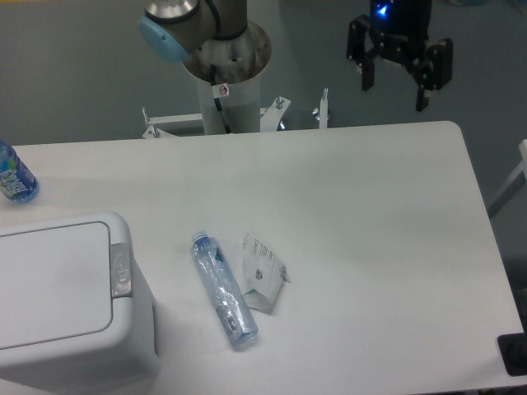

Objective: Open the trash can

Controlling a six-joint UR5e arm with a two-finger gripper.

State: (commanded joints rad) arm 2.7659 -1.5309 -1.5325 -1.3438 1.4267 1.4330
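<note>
My pincer (397, 89) hangs with fingers spread and nothing between them, above the bench's (370, 214) far edge. The trash can (70, 300), lid shut, sits well apart from my pincer, at the opposite near corner; a crushed water bottle (224, 290) lies between them.

Gripper (396, 89): top right of view, above the table's far edge; two dark fingers spread apart, nothing between them; blue light lit on the body above.
Table (370, 247): white, below and mostly left of gripper.
Trash can (66, 304): far lower left of gripper, well apart; white, boxy, lid flat and closed; grey button strip (121, 269) on the rim side facing the gripper.
Crushed bottle (224, 289): lying flat, down-left of gripper, between it and the can.
Clear wrapper (263, 271): touching or just beside the bottle, on its gripper side.
Blue bottle (14, 177): far left edge, partly cut off.
Arm base (226, 62): left of gripper, behind table.
</note>
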